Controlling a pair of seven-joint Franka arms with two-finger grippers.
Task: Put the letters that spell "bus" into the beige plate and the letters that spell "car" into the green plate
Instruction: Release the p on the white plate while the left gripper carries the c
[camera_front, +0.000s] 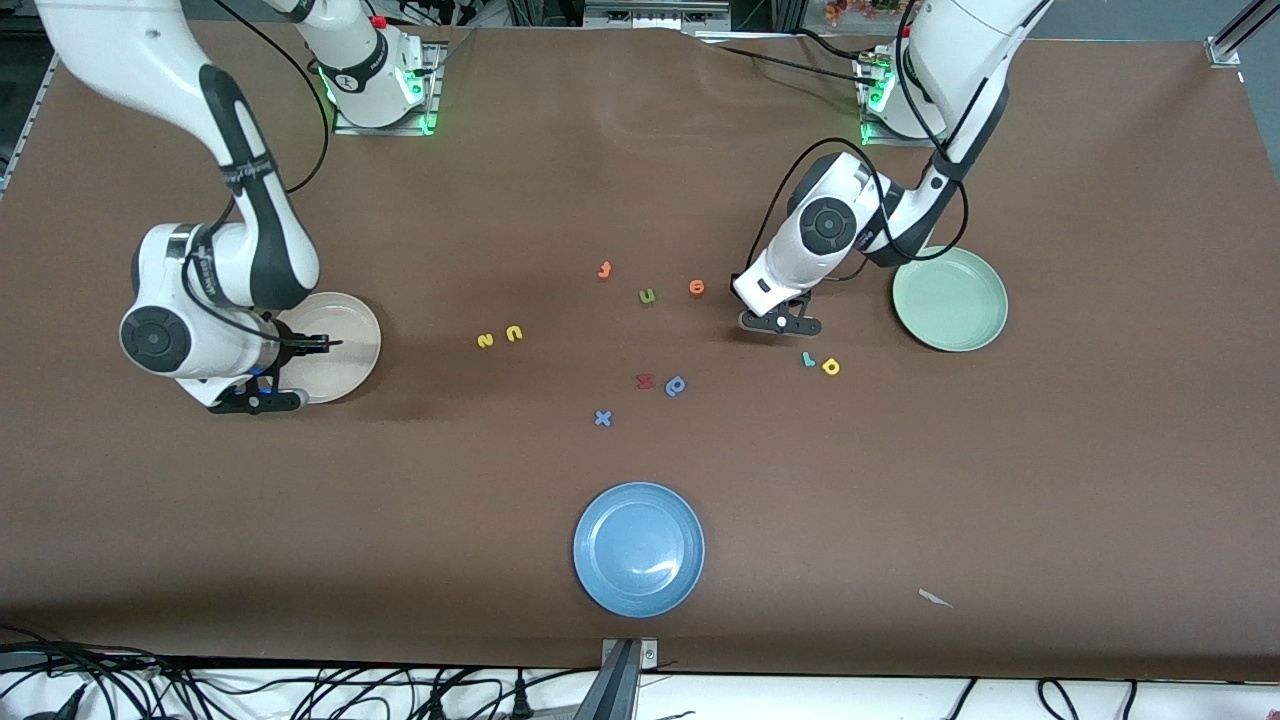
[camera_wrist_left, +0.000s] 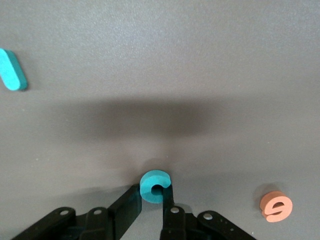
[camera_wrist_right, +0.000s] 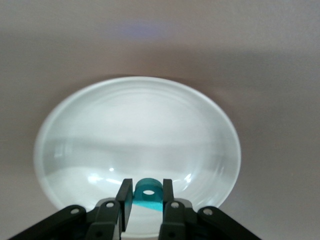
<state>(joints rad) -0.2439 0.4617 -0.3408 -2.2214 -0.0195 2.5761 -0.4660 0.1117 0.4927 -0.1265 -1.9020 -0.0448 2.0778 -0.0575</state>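
My left gripper (camera_front: 780, 322) is low on the table between an orange letter and the green plate (camera_front: 950, 298), its fingers against both sides of the teal "c" (camera_wrist_left: 152, 182). The teal "r" (camera_front: 808, 359) and yellow "a" (camera_front: 831, 367) lie together just nearer the camera. My right gripper (camera_front: 308, 345) hangs over the beige plate (camera_front: 350, 330), shut on the teal "b" (camera_wrist_right: 148, 192). The yellow "s" (camera_front: 485, 341) and yellow "u" (camera_front: 514, 333) lie side by side between the beige plate and the table's middle.
Loose mid-table letters: orange "t" (camera_front: 604, 270), olive "u" (camera_front: 647, 296), a round orange letter (camera_front: 696, 287), a dark red one (camera_front: 645, 381), a blue one (camera_front: 676, 385), a blue "x" (camera_front: 602, 418). A blue plate (camera_front: 638, 548) sits near the front edge.
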